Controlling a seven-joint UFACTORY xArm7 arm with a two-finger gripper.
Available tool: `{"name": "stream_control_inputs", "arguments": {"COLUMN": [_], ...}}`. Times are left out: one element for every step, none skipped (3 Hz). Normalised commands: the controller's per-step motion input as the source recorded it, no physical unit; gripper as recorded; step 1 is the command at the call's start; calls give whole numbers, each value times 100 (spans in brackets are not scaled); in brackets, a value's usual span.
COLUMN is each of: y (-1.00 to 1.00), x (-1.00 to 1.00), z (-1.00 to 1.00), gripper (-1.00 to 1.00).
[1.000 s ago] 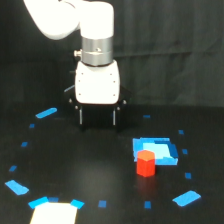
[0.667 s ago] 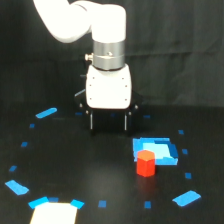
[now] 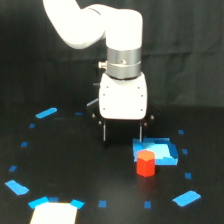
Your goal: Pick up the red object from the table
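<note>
The red object (image 3: 146, 163) is a small red-orange stubby block standing on the black table (image 3: 90, 185), right of centre in the exterior view, just in front of a flat blue square patch (image 3: 159, 151). My gripper (image 3: 122, 134) hangs from the white arm, above and to the left of the block. Its two thin dark fingers (image 3: 104, 133) point down and stand apart, with nothing between them. The right finger is close to the block's upper left but clear of it.
Small blue tape marks (image 3: 46, 113) dot the table in a ring, with larger blue pieces at the front left (image 3: 17, 187) and front right (image 3: 186, 198). A pale white patch (image 3: 54, 213) lies at the front edge. A dark curtain hangs behind.
The arm and gripper have moved toward the exterior view's right and lower, closing in on the red object. The block has not moved.
</note>
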Motion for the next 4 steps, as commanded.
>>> {"name": "stream_control_inputs", "arguments": {"y": [-100, -74, -46, 28], "x": [43, 43, 8, 9], "z": [-3, -24, -27, -41], "gripper": [100, 55, -21, -100]}}
